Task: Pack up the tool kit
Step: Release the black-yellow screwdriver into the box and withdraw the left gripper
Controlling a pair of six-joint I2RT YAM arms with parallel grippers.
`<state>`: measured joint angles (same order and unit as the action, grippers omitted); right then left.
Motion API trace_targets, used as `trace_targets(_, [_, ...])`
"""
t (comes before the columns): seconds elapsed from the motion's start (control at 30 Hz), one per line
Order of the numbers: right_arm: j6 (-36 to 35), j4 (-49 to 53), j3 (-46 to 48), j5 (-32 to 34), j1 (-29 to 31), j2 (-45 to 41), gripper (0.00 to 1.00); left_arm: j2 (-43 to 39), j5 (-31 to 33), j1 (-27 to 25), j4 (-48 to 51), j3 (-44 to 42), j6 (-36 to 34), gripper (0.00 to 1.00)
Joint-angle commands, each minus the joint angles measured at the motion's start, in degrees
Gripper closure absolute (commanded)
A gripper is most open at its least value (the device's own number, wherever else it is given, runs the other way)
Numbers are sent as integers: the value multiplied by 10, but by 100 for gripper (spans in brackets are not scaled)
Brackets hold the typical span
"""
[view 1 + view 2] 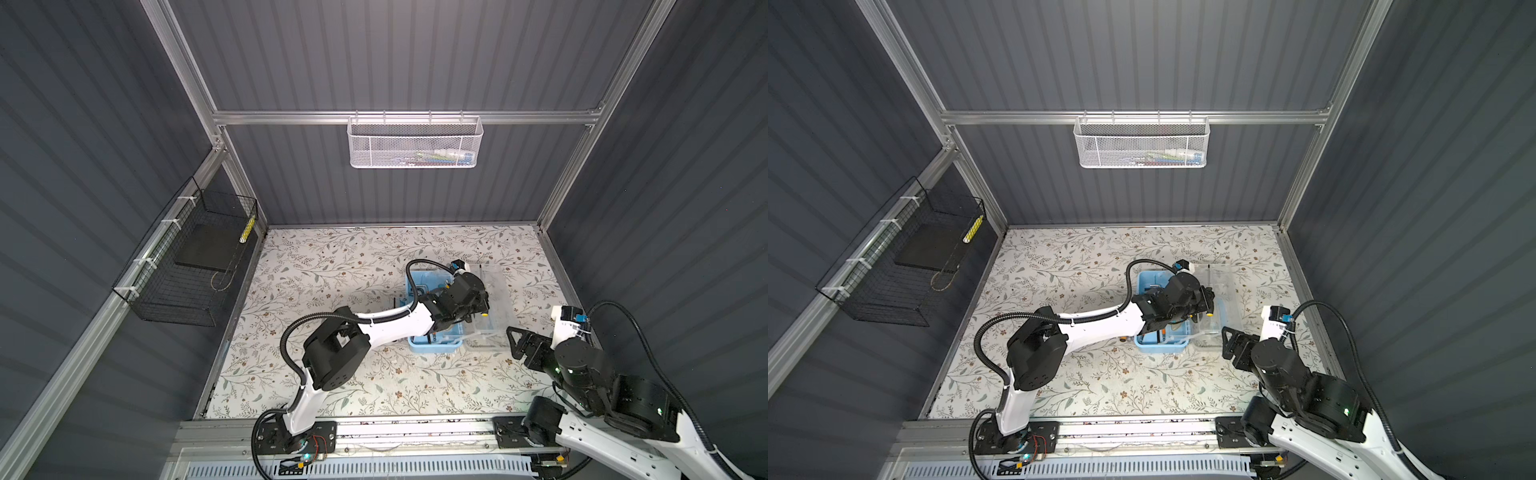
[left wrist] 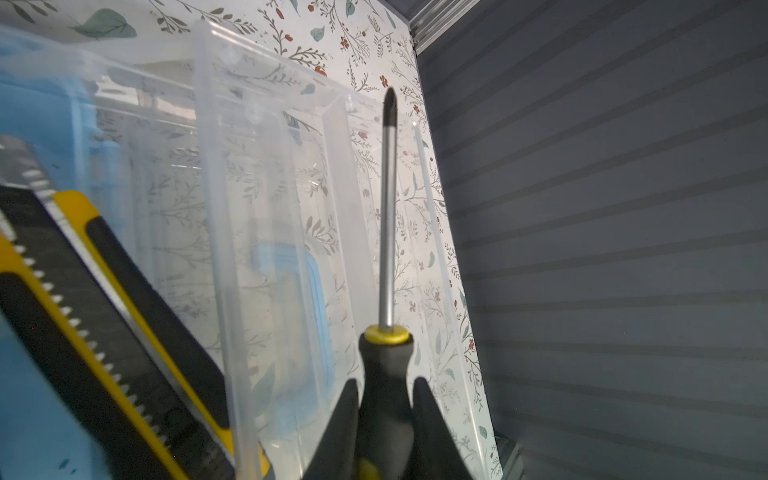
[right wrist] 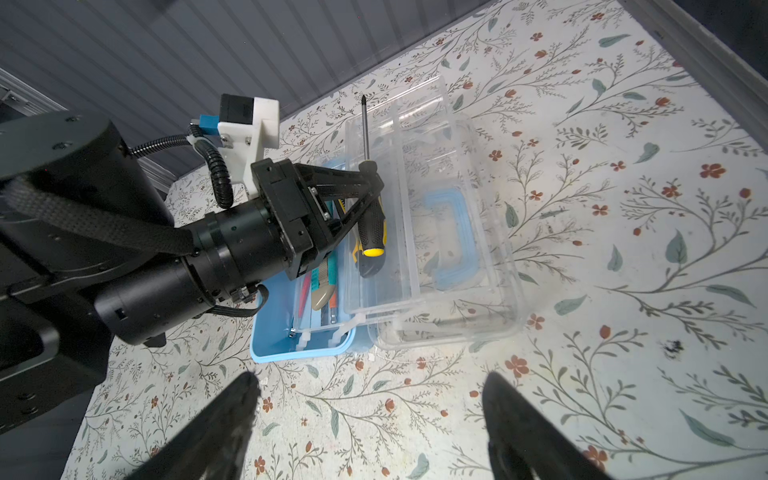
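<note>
The tool kit's light-blue box (image 1: 436, 345) (image 3: 299, 349) stands open on the floral table, its clear lid (image 1: 494, 286) (image 3: 449, 291) with the blue handle (image 3: 451, 237) (image 2: 309, 291) lying flat to the right. My left gripper (image 2: 384, 384) (image 3: 372, 183) is shut on a black-and-yellow screwdriver (image 2: 386, 365) (image 3: 372, 228) above the box and lid, its shaft pointing away. Inside the box lie a yellow-and-black knife (image 2: 104, 311), a teal knife (image 3: 322, 284) and thin-handled tools. My right gripper (image 3: 372, 380) (image 1: 517, 338) hangs open and empty over the table just in front of the lid.
A white mesh basket (image 1: 415, 143) hangs on the back wall and a black wire basket (image 1: 187, 266) on the left wall. The grey right wall and its metal rail (image 3: 706, 70) run close past the lid. Both arms meet near the box.
</note>
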<state>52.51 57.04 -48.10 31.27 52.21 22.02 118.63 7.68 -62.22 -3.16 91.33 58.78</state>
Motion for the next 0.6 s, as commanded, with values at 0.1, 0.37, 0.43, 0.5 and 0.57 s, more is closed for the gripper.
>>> trace_targets(0.1, [-2,-6,8,3,-1,1,15,7,-13,-4,-28,-3,10,70])
trace_targets(0.37, [-7,-6,5,3,-1,3,15,-1,-10,-5,-35,-12,3,63])
trace_targets(0.43, [-7,-8,6,1,-1,3,15,-6,-9,-5,-39,-17,-5,63])
trace_targets(0.5, [-11,-13,6,-1,-1,7,15,-14,-9,-5,-34,-14,-29,63])
trace_targets(0.57, [-17,-15,2,-7,-1,18,16,-27,-6,-5,-18,-5,-67,62])
